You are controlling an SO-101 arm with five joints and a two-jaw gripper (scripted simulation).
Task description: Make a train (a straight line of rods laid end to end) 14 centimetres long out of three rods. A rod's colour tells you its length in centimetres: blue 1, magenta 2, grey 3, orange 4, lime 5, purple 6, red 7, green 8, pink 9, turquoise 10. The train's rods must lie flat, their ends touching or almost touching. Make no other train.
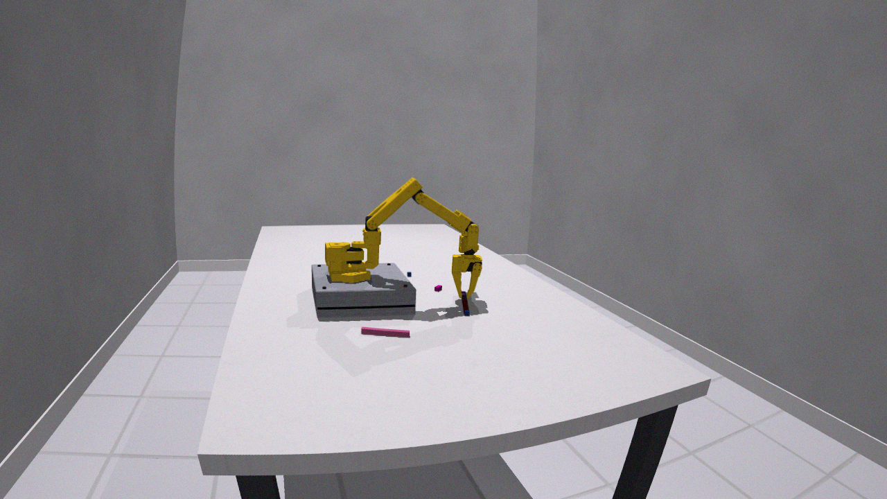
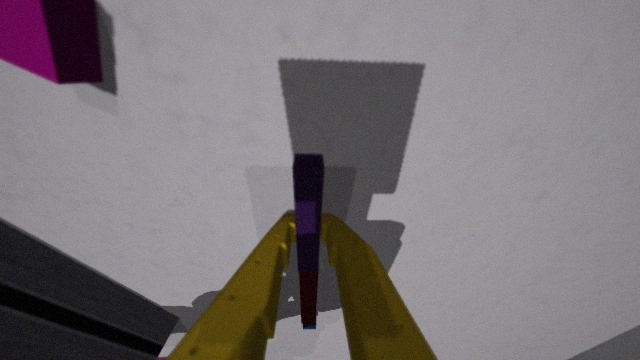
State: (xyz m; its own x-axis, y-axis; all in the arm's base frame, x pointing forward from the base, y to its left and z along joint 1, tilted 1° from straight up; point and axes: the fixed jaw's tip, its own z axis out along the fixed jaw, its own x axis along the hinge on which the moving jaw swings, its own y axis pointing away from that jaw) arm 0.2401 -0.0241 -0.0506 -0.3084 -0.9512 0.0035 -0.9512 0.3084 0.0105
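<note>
My gripper (image 2: 307, 225) is shut on a purple rod (image 2: 308, 200), gripping it near its middle, low at the table top. In the wrist view the purple rod runs in one straight line with a red rod (image 2: 308, 297) behind it, and a small blue rod (image 2: 309, 326) sits at the red rod's far end. In the exterior view the gripper (image 1: 465, 296) points straight down over this line of rods (image 1: 465, 305), right of the robot base. I cannot tell whether the purple rod's end touches the red rod.
A magenta rod (image 1: 438, 287) lies left of the gripper and also shows in the wrist view (image 2: 45, 37). A second blue rod (image 1: 409, 273) lies by the grey base (image 1: 362, 291). A long pink rod (image 1: 384, 333) lies in front of the base.
</note>
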